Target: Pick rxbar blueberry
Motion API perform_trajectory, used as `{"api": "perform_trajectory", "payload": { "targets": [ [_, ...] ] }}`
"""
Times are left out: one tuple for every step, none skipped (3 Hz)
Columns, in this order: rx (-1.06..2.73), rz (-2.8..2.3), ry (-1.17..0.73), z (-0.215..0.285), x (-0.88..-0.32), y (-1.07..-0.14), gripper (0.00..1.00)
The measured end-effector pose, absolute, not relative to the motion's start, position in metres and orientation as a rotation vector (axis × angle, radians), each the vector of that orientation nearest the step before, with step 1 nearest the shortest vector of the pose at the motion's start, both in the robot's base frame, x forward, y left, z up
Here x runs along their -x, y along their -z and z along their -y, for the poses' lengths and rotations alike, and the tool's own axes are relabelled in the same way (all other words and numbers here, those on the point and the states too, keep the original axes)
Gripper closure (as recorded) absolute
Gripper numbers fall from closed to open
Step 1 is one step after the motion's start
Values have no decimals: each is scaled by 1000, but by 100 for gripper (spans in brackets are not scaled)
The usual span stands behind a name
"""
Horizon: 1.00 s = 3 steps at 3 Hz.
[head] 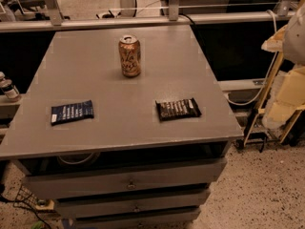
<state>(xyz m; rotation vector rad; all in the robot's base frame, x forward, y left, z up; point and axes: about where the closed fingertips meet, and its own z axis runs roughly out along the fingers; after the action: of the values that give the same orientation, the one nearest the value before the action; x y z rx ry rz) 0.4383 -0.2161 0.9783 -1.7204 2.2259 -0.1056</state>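
Grey and flat, the top of a metal drawer cabinet (143, 132) fills most of the camera view, standing on a pale speckled floor (267, 190) with a light metal rail (95, 23) running behind it. Near the cabinet's left front lies the rxbar blueberry (72, 112), a flat rectangular dark navy-blue wrapper with rows of small white lettering, lying flat with its long side roughly along the front edge. Well apart from it, toward the right front, lies a black-brown bar wrapper with white lettering (178, 109), also flat. Farther back, about midway between the two bars, an orange-tan drink can (129, 56) stands upright. A small dark-capped bottle (7, 87) stands off the left side of the cabinet. The gripper (281, 42) appears only as part of the pale cream-white arm shapes at the far right edge of the view, beyond the right side of the cabinet and higher in the view than the bars; whether it is wide or narrow I cannot tell. It holds nothing that can be made out. The rxbar blueberry lies on the opposite side of the cabinet top from the gripper, well apart from it, with the can and the black-brown bar between them.
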Motion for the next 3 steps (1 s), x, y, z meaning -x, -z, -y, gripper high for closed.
{"api": "perform_trajectory", "payload": {
  "targets": [
    [1720,-2226,106,216,-438,-978,0],
    [1726,-2047,-71,146,-459,-992,0],
    [1772,-1789,-307,45,-473,-1011,0]
  ]
}}
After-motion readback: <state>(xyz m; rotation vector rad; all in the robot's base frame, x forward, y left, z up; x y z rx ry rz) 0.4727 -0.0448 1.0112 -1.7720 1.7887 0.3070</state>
